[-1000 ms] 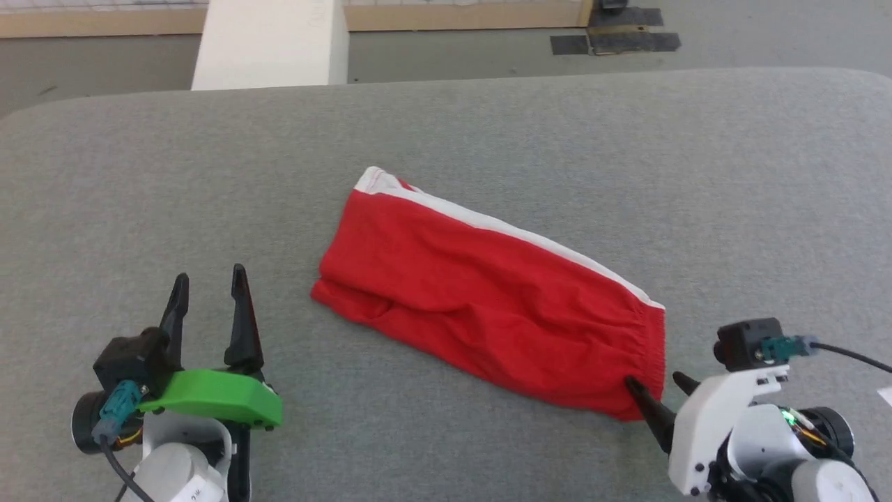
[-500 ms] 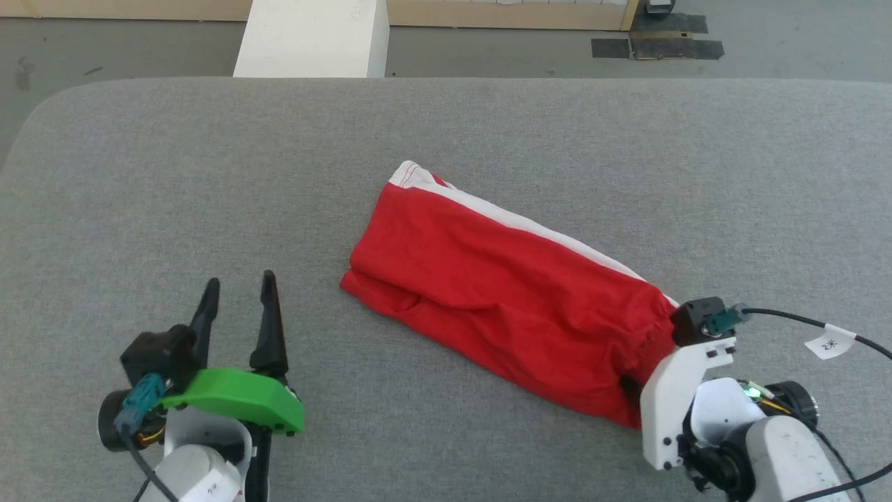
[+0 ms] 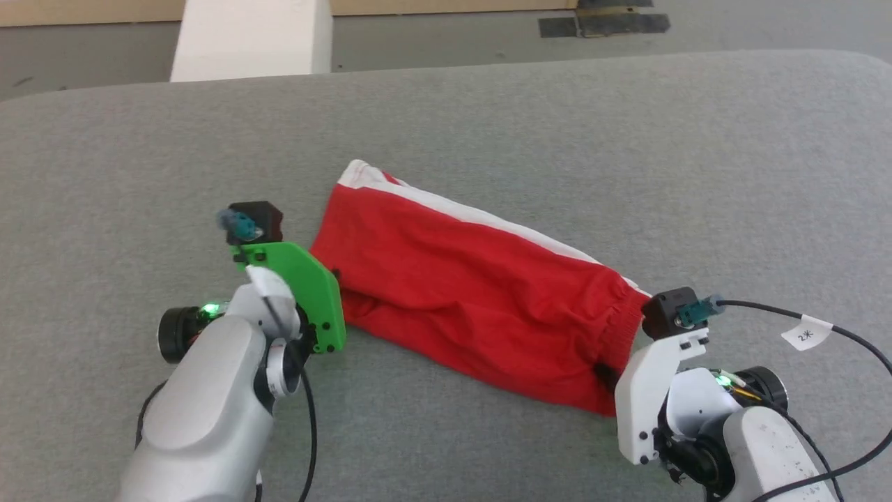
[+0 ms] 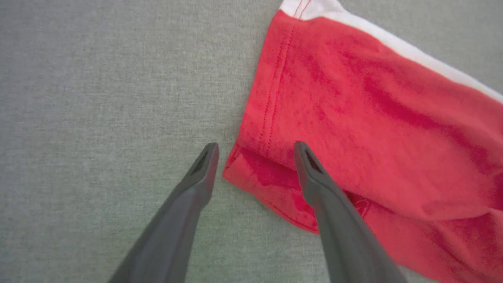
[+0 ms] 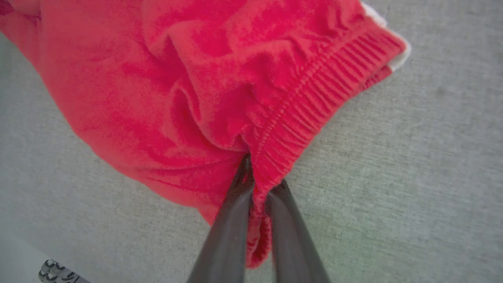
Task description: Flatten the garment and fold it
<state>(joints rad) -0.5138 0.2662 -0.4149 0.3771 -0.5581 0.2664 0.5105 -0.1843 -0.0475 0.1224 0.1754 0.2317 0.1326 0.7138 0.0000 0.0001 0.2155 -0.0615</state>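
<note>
Left hand (image 4: 255, 155) released, its 2 fingers spread over the leg-hem corner, red athletic shorts (image 3: 474, 293) lying slantwise on the grey fabric tabletop (image 3: 488, 118) — white stripe along the far edge — right hand (image 5: 261, 177) clenched on the gathered waistband.

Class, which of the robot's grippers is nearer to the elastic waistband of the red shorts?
Right. The right gripper is shut on the waistband at its near corner. The left gripper hangs open over the hem corner at the opposite end of the shorts.
</note>
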